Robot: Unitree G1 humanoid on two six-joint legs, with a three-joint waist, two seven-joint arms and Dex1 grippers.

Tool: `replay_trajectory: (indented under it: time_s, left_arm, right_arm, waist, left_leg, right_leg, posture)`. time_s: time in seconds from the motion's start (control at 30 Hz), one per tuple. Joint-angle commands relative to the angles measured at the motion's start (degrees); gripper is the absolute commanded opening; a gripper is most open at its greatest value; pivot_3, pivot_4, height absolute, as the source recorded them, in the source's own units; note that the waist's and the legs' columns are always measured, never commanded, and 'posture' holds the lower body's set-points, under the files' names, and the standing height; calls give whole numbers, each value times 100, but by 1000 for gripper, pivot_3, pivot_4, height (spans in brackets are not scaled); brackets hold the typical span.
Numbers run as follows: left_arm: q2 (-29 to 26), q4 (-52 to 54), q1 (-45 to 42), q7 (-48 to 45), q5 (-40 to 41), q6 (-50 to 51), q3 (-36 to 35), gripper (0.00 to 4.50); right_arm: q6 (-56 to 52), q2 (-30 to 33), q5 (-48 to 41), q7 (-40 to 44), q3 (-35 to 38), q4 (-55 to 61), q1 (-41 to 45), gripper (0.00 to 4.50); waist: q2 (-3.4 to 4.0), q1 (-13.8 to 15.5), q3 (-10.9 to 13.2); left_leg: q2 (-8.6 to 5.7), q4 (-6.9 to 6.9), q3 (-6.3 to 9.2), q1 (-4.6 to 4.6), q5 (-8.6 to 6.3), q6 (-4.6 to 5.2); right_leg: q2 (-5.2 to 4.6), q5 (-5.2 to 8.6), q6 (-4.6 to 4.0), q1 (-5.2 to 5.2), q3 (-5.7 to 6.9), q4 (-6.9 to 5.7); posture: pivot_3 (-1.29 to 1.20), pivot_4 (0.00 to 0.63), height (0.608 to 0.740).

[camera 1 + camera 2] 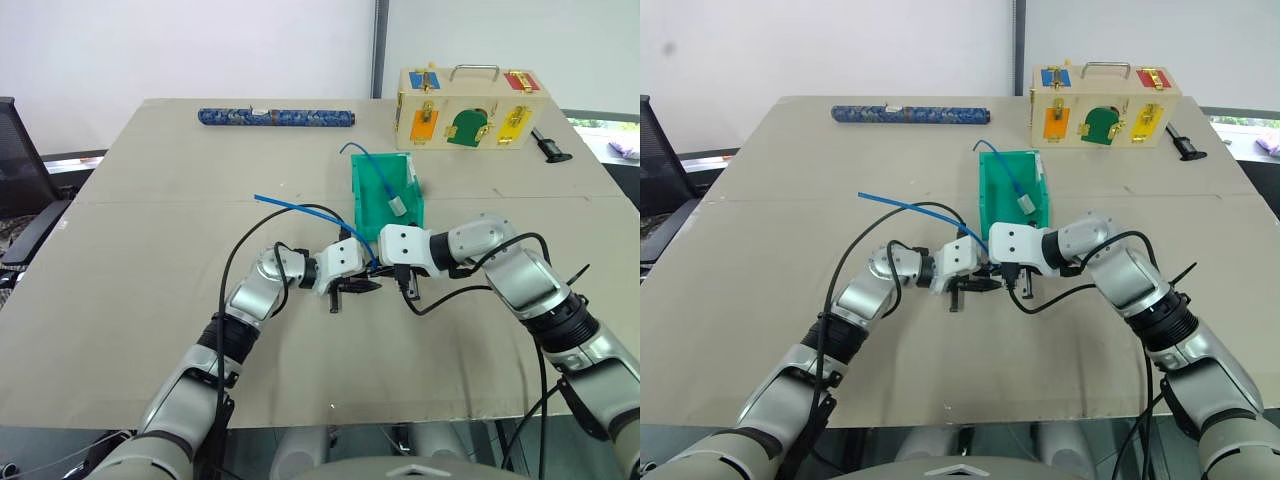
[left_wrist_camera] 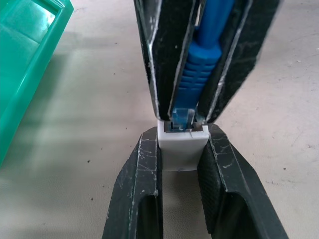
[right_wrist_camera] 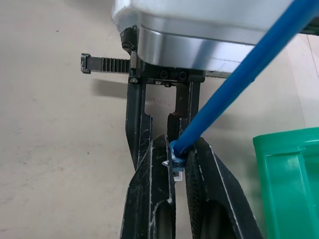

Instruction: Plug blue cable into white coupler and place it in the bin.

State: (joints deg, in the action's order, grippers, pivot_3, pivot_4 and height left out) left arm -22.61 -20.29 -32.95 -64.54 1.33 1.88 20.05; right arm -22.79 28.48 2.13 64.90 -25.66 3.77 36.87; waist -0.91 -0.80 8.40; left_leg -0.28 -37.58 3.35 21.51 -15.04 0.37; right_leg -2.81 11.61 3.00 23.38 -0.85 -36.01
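Note:
In the left wrist view my left gripper (image 2: pixel 182 164) is shut on the white coupler (image 2: pixel 182 147), its socket facing away from the wrist. Opposite it, my right gripper (image 2: pixel 187 112) is shut on the blue cable (image 2: pixel 199 74) at its ribbed boot. The clear plug sits in the coupler's socket. Both grippers meet nose to nose just in front of the teal bin (image 1: pixel 357 190), left gripper (image 1: pixel 366 283) and right gripper (image 1: pixel 381 272). From there the cable (image 1: pixel 300 208) arcs back and to the left above the table. In the right wrist view it (image 3: pixel 239 74) rises from my right gripper (image 3: pixel 177 157).
A second blue cable ending in a pale block (image 1: pixel 397 205) lies inside the bin. A wooden box with coloured latched doors (image 1: pixel 470 108) stands at the back right, with a black tool (image 1: pixel 550 148) beside it. A blue patterned roll (image 1: pixel 275 118) lies at the back. A black chair (image 1: pixel 20 180) stands off the table's left edge.

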Motion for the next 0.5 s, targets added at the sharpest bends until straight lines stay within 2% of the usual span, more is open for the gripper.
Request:
replay_trajectory:
  time_s: [0.03, 0.07, 0.17, 0.2, 0.23, 0.3, 0.33, 0.43, 0.5]
  left_arm:
    - [78, 110, -80, 16, 89, 1, -78, 362]
    - [75, 167, -58, 17, 126, 70, -115, 362]
    - [67, 375, 4, 9, 296, 395, -242, 362]
    - [46, 463, 22, 1, 359, 518, -279, 362]
    - [35, 566, 42, -6, 462, 701, -340, 362]
    - [-17, 753, 77, -24, 609, 982, -438, 362]
    - [-49, 838, 92, -57, 674, 1090, -468, 362]
    - [-123, 1090, 75, -149, 913, 1498, -567, 362]
    - [-114, 1233, 7, -119, 1091, 1821, -667, 362]
  right_arm:
    - [-43, -393, -341, -341, 230, -350, -308, 0]
    - [-95, -538, -566, -522, 603, -248, -326, 699]
    - [-252, -562, -1166, -648, 1370, 432, -496, 1811]
    - [-387, -515, -1393, -736, 1644, 790, -609, 2246]
    - [-528, -473, -1590, -883, 1921, 1160, -735, 2862]
    - [-887, -385, -1998, -1122, 2395, 1890, -986, 3564]
    - [-1059, -325, -2168, -1201, 2543, 2196, -1098, 4101]
    - [-1524, -158, -2536, -1568, 2902, 3017, -1505, 4101]
    - [-1640, -7, -2485, -1850, 2999, 3440, -1860, 4101]
  waist:
    - [0, -10, 0]
    - [0, -13, 3]
    - [13, -1, 22]
    - [14, 2, 25]
    - [14, 0, 24]
    - [14, 13, 25]
    - [14, 15, 25]
    - [13, 7, 25]
    - [13, 5, 25]
  left_leg:
    - [0, 0, 0, 0, 0, 0]
    - [1, 0, -1, -2, 0, 0]
    - [2, 0, 1, 18, 0, 0]
    - [-1, -1, 2, 29, 0, 0]
    - [-1, -1, 3, 41, 0, 0]
    - [-2, 0, 4, 44, 0, 0]
    - [-2, 1, 11, 49, 0, 0]
    - [-2, 15, 12, 49, 0, 0]
    - [-2, 15, 11, 47, 0, 0]
  right_leg:
    - [0, 0, 0, 0, 0, 0]
    - [1, 0, 0, -1, -1, -1]
    - [2, -1, 0, 18, -1, -8]
    - [0, -2, -1, 31, -2, -11]
    - [-1, -1, -1, 41, -1, -9]
    - [-2, -1, 0, 43, -1, -7]
    - [-3, -1, 0, 44, 6, -1]
    - [-4, 0, 0, 45, 9, 7]
    - [-4, 1, 0, 44, 8, 6]
  posture:
    - [0, 150, 740]
    - [0, 150, 740]
    - [0, 150, 740]
    - [0, 150, 740]
    - [0, 150, 740]
    - [0, 150, 740]
    - [0, 150, 740]
    - [0, 150, 740]
    - [0, 150, 740]
